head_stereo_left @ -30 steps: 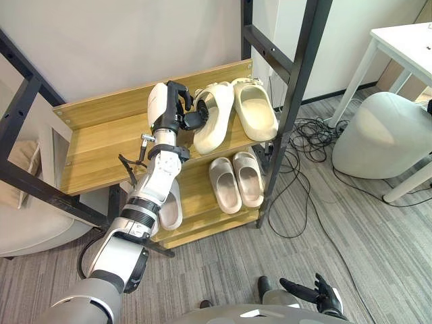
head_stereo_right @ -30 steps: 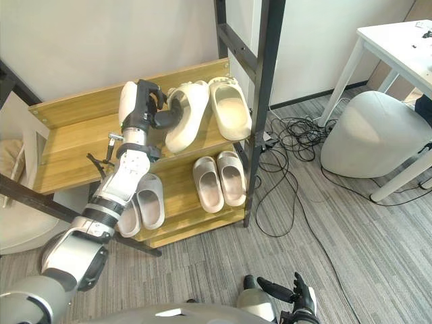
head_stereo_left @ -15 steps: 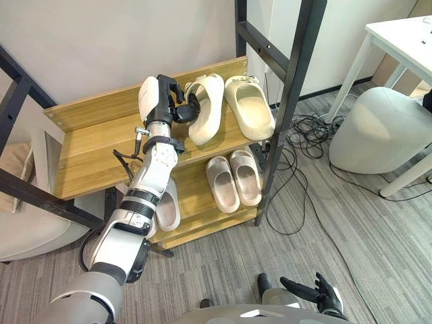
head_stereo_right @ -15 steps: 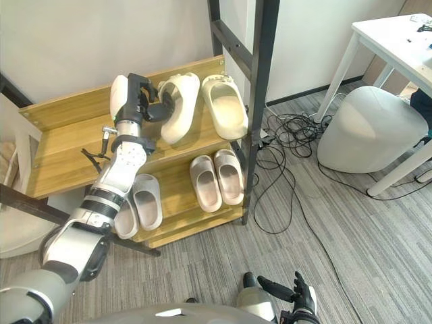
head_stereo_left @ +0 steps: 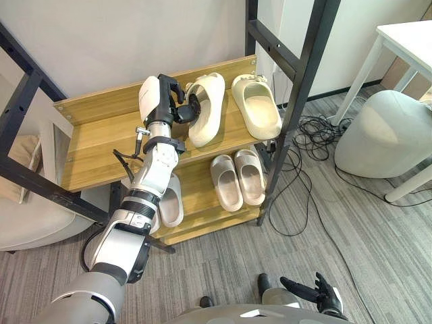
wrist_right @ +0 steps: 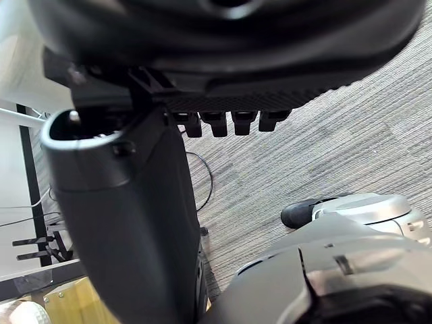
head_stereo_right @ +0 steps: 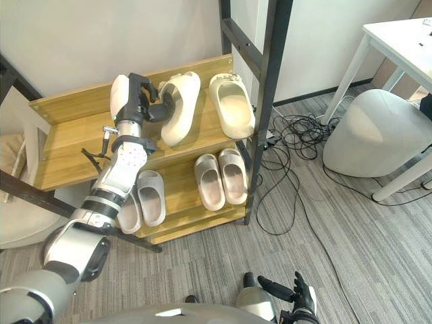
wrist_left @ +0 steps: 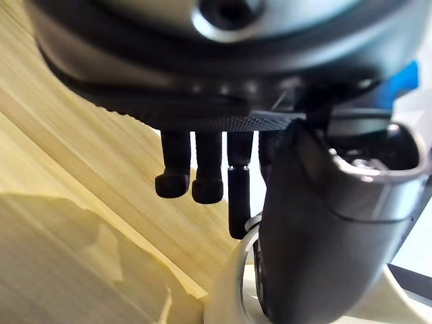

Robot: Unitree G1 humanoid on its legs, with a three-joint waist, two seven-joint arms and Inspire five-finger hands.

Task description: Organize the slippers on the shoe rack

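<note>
Two cream slippers lie on the top shelf (head_stereo_left: 101,145) of the wooden shoe rack. My left hand (head_stereo_left: 172,101) is shut on the left cream slipper (head_stereo_left: 206,111) by its left side. In the left wrist view the thumb (wrist_left: 324,223) sits inside the slipper's opening (wrist_left: 226,300) and the fingers (wrist_left: 202,169) reach down outside its rim. The other cream slipper (head_stereo_left: 256,106) lies a small gap to its right. A beige pair (head_stereo_left: 236,179) sits on the lower shelf. A pale grey pair (head_stereo_right: 148,196) lies left of it, partly behind my arm. My right hand (head_stereo_left: 314,291) hangs low, open.
A black frame post (head_stereo_left: 297,88) stands at the rack's right end, with loose cables (head_stereo_left: 304,135) on the carpet behind it. A grey pouf (head_stereo_left: 385,135) and a white table (head_stereo_left: 405,34) are at the right. A pale cushion (head_stereo_left: 20,155) lies left of the rack.
The camera has shifted a little. My left hand has drawn the held slipper slightly left, so its toe no longer touches the other cream slipper. The right hand is unchanged.
</note>
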